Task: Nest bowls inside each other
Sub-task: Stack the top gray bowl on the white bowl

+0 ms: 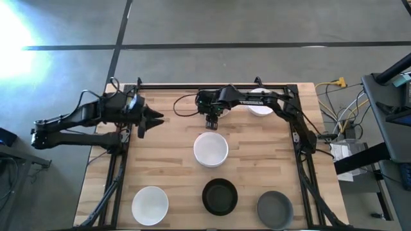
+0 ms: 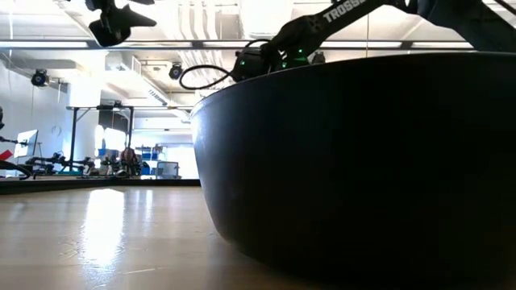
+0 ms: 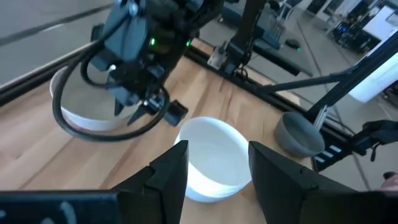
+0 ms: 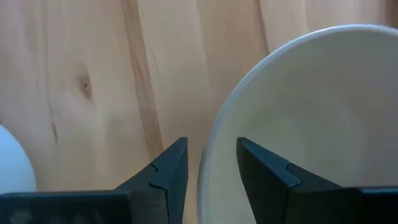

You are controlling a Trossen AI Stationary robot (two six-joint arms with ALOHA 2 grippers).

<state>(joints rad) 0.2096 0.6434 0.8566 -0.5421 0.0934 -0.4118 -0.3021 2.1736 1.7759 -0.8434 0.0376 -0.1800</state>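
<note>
Right tool (image 1: 212, 124) hangs just above the half-hidden back white bowl's (image 1: 210, 149) near rim, jaws apart, gripping nothing. Left tool (image 1: 153, 118) waits at the tabletop's (image 1: 173, 173) left edge, also apart. Bowls look rigid, light, glazed and likely slippery; best pinched across the thin rim wall, one finger inside.

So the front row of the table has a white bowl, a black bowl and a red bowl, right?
Not quite. No bowl is red. The high view shows the front row as a white bowl, a black bowl and a dark grey bowl. The rest of what you said is right.
</note>
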